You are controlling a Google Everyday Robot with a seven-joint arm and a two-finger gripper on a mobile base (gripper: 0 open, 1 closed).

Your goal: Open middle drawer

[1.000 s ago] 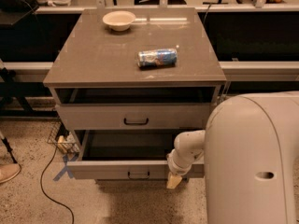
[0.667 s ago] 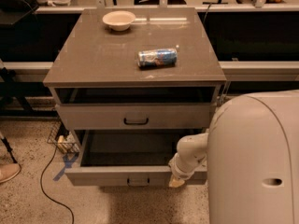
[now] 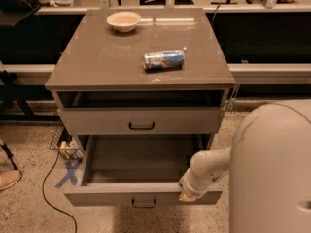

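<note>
The middle drawer (image 3: 141,166) stands well out of the cabinet (image 3: 97,62), toward the near side. Its deep dark-grey interior is bare to view, and its flat front panel is the nearest part of the furniture. Its small black bar handle (image 3: 144,203) sits at the centre of that front, low down. The front's long axis runs left to right, while the drawer itself slides near to far and faces the near side.

The gripper (image 3: 186,192) is at the top edge of the front panel toward its right end, to the right of the handle and above it. It seems to touch or hook the edge, but I cannot tell whether it is apart or closed. The drawer's body lies left of it and farther away. Any further pull would therefore run straight toward the near side, square to the front. From the look of it, the opening is largely done.

The white arm (image 3: 206,166) reaches in from the robot body (image 3: 274,169), which fills the near right. Above the open drawer, the upper drawer (image 3: 141,121) is almost flush with the cabinet. On top lie a blue-and-white can (image 3: 164,60) on its side and, farther left, a pale bowl (image 3: 124,21). A blue tape cross (image 3: 68,173) marks the floor at left.
</note>
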